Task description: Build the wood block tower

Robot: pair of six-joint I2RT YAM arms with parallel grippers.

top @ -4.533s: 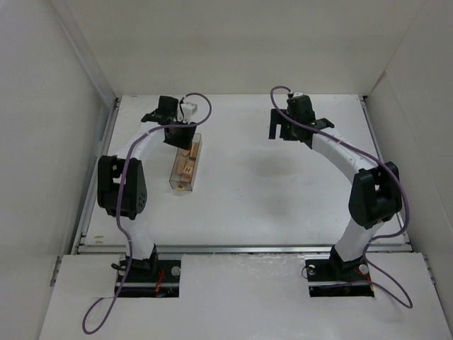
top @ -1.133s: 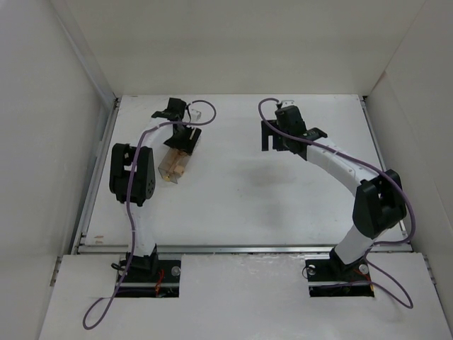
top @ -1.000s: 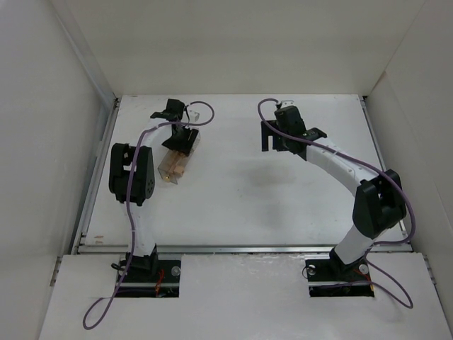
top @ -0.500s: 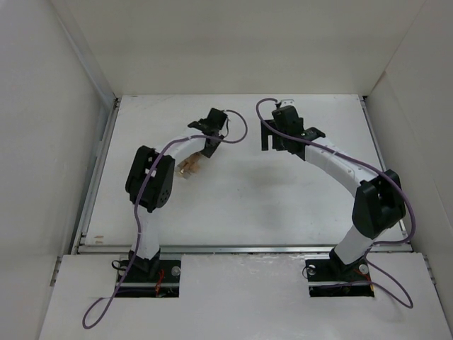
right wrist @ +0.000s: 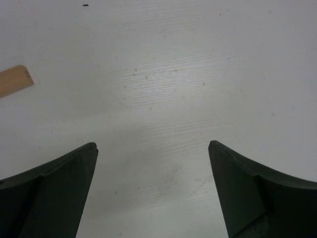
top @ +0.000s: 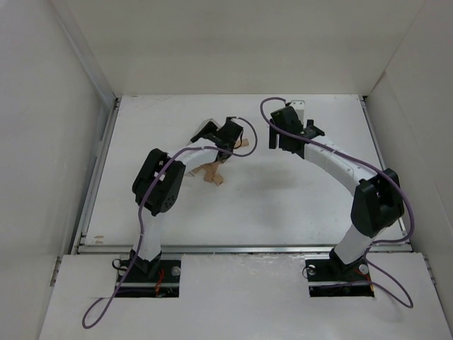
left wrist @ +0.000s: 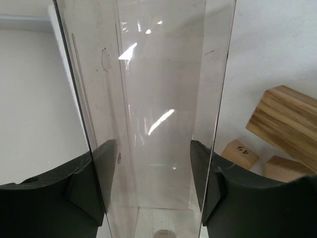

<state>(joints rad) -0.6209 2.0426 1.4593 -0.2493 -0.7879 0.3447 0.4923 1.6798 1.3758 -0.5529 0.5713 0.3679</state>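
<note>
Left rail [top: 98, 177] well clear of everything; nothing on that side.

Left gripper [top: 225, 134] out at mid-table, clamped on the clear box [left wrist: 163, 99]: both fingers [left wrist: 99, 173] pressed to its walls in the wrist view, box held off the table [top: 297, 205]. Box looks empty from here.

Blocks [top: 212, 174] loose on the table just below and beside that gripper, one more piece [top: 245, 149] toward the right arm. Wrist view shows three [left wrist: 287, 119] right of the box, jumbled; can't tell if all have settled. No tower yet, nothing stacked.

Right gripper [top: 290, 131] jaws wide apart, holding nothing, hovering over bare table; one block end [right wrist: 15, 82] at the left edge of its view.

Risks:
- The two grippers are near each other. If right goes for the nearer blocks while left stays put, wrists or cables could clash.
- Box walls are slick. A slip would drop it on the blocks and scatter them.
- Blocks are jumbled, so a grab may catch two or knock one away.

Room: wide bare table in the middle and toward the near edge, good for building. Far wall is not close; right wall is close to the right arm's elbow and cable.
</note>
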